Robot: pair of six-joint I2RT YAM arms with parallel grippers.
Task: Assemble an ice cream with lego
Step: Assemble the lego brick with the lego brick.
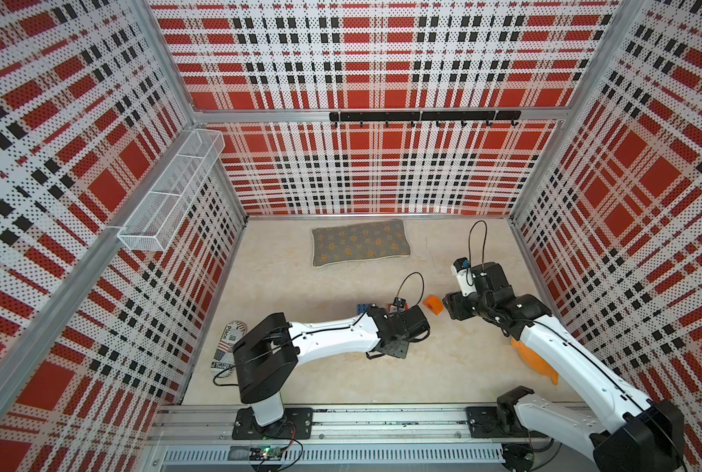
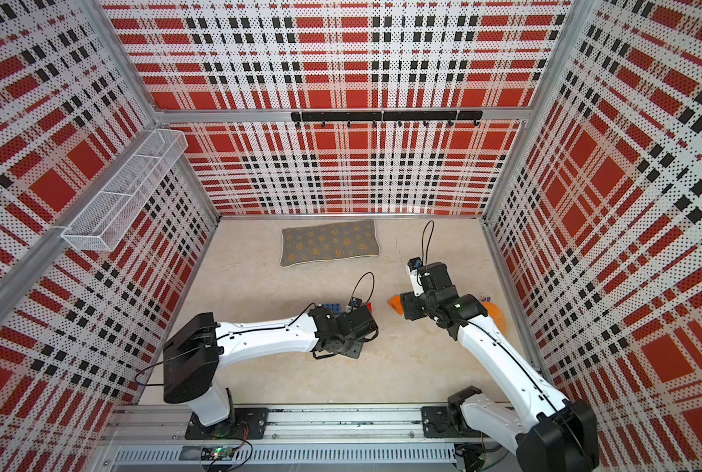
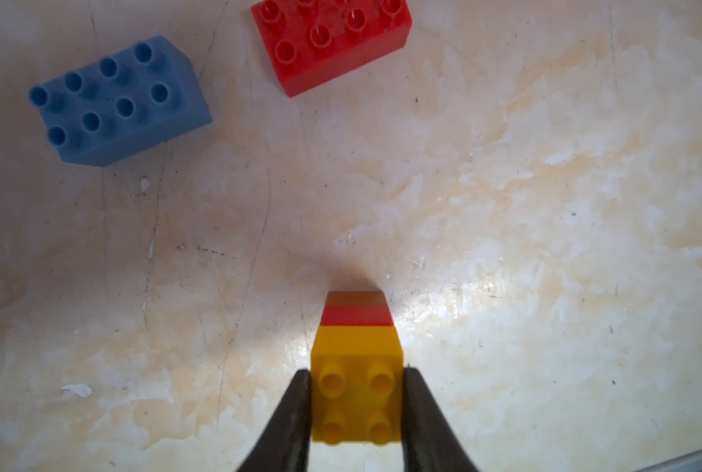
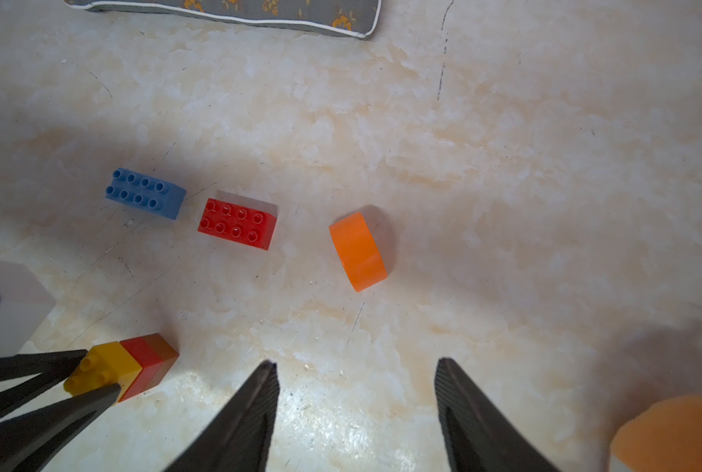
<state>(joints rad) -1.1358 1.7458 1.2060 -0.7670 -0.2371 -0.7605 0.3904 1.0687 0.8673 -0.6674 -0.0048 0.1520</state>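
The beige marbled worktop (image 1: 341, 380) carries a grey flower-patterned cushion (image 1: 359, 242) at its far edge and a big plush orange round object (image 4: 668, 433) beside my right arm. My right claw (image 4: 356, 361) stands spread, gripping nothing. The blue studded rectangular brick (image 3: 116, 102) and the red studded rectangular brick (image 3: 333, 45) lie studs up, side by side, not touching. The orange half-round plastic brick (image 4: 357, 251) lies to the right of the red one, apart. My left claw (image 3: 356, 374) pinches the yellow end of the small yellow-red-brown brick stem (image 3: 357, 323), near them, unjoined.
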